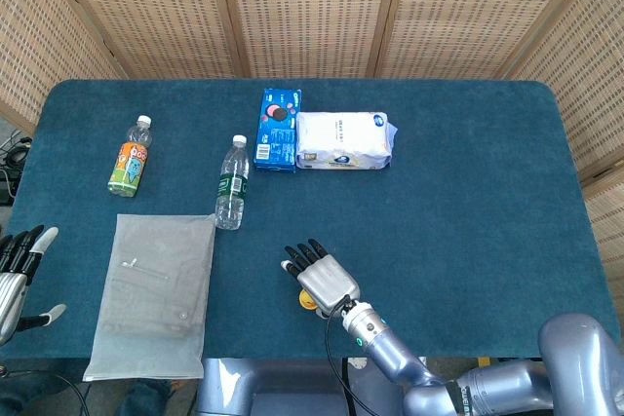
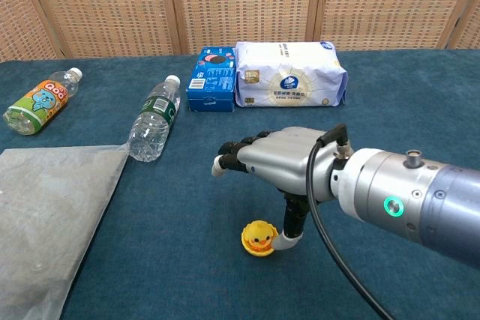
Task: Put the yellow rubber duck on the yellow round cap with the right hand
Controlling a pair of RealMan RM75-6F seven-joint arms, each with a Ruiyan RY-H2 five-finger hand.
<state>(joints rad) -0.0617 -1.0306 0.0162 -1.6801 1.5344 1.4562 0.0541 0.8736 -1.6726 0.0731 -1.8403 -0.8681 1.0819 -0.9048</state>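
The duck (image 2: 260, 237) sits on the cap (image 2: 257, 250) at the lower middle of the chest view, under the right hand (image 2: 274, 158), whose thumb touches the cap's right side. A plastic bag (image 1: 152, 295) lies flat at the lower left of the head view, the left hand (image 1: 19, 278) beyond it at the frame's left edge. Just above the bag lies a water bottle (image 1: 232, 183); a juice bottle (image 1: 131, 156) lies further left. At upper centre a biscuit box (image 1: 278, 131) lies touching a tissue pack (image 1: 343, 140) on its right. All rest on the table (image 1: 468, 211).
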